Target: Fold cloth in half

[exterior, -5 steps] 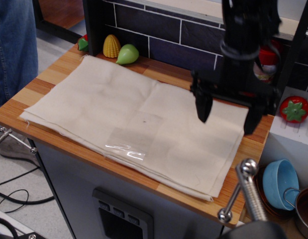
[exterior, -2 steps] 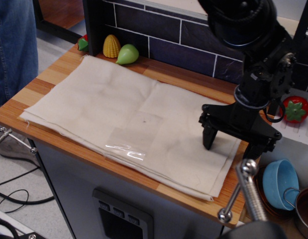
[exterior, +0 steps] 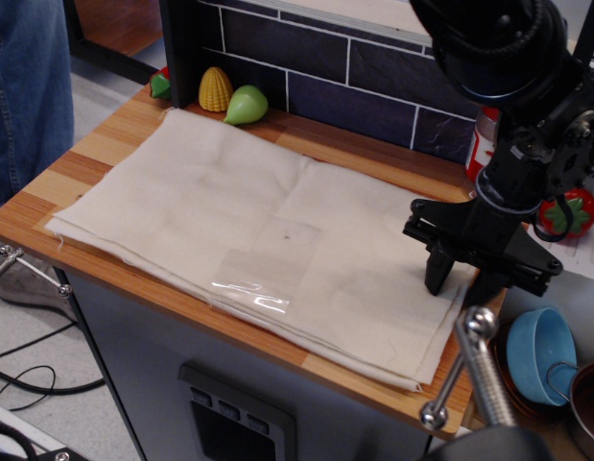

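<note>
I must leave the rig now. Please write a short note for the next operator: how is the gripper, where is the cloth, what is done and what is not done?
Gripper: low at the right edge of the cloth, jaws closing, one finger on the fabric and the other near the edge. Whether it pinches the cloth, I cannot tell.
Cloth: lies flat on the wooden counter, nearly covering it, with the tape patch near the front edge.
Done: the arm has reached the right edge.
Left: grip the edge, lift it, carry it over to the left side, release. No fold is made yet.
</note>
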